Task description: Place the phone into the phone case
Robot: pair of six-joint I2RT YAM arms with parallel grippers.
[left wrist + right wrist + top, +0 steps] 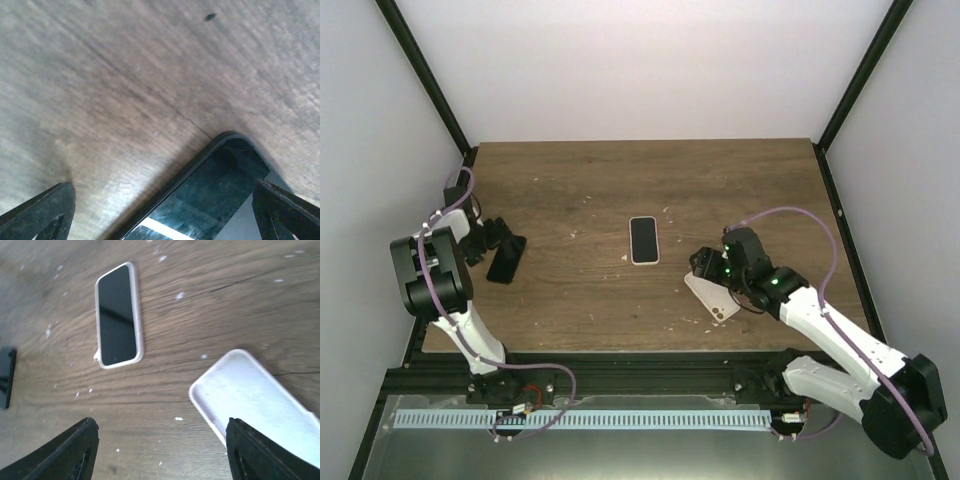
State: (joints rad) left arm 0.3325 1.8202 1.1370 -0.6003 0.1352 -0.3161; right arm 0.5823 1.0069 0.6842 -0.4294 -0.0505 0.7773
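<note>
I see from above a brown wooden table (570,180). The phone (506,258), all black, lies flat at the left side, well apart from the phone case (717,303) at the right. The case is cream, empty and hollow side up. Between them lies a second handset (643,240) with a cream rim.

The left gripper (488,238) sits at the phone's far end, fingers spread wide. Its wrist camera shows only one rounded end of the phone (210,195), the rest cut off below. I cannot tell whether the right-hand finger (285,210) touches it.

The right gripper (708,262) is at the case's far end and hides part of it. Its fingers (75,452) stand apart, gripping nothing. One overlaps the edge of the case (250,400), which runs out of frame.
</note>
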